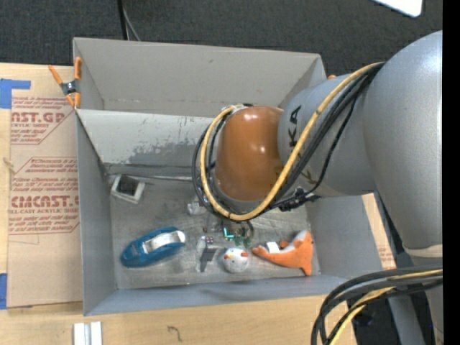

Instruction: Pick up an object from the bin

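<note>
Pincer [214, 248] hangs low near the front of the grey bin [97, 214], under the arm's orange cover [248, 160]. That cover and the cables hide most of it, so I cannot tell how far open it is, and nothing can be seen held in it.

Just beside it, toward the arm's side, lies a small white round toy [236, 259] with coloured spots. A blue oval thing [152, 246] with a white top lies near on the other side. An orange and white toy [291, 251] lies beyond the round one, and a small grey square piece [128, 187] sits well apart by the far slope.

As I judge it, the step in hand is the descent to a grasp, with nothing lifted yet. The white round toy is the likeliest target. The next move calls for settling the pincer squarely about that toy before closing, since a round thing may roll aside, and then a straight lift clear of the bin.
</note>
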Robot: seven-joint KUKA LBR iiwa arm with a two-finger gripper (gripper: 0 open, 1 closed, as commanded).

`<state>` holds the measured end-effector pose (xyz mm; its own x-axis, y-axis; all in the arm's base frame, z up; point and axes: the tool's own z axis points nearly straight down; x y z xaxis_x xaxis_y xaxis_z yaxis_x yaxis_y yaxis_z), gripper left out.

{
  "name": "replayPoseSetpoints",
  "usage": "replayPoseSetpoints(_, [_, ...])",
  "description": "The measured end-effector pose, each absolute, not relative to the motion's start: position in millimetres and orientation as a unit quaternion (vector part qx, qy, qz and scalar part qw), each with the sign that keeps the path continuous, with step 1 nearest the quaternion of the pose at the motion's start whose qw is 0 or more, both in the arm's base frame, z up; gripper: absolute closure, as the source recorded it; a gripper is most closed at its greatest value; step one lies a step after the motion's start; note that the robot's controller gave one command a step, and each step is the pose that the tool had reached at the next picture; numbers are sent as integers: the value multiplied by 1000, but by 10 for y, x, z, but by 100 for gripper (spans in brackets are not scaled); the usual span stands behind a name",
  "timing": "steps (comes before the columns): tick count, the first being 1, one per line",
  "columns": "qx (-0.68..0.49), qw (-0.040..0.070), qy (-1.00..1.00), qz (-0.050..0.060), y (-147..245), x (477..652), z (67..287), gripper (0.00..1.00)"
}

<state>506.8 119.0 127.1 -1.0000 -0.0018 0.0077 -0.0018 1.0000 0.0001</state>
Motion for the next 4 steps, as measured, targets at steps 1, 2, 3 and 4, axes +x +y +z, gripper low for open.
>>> replayPoseSetpoints(1, [0,0,-1000,-1,1186,5090,1309,0])
replayPoseSetpoints(2, [-25,-9,-1000,0,1739,4914,752,100])
replayPoseSetpoints(3, [-25,-9,-1000,0,1739,4914,752,100])
replayPoseSetpoints(4, [58,2,-998,1,1513,5360,1951,100])
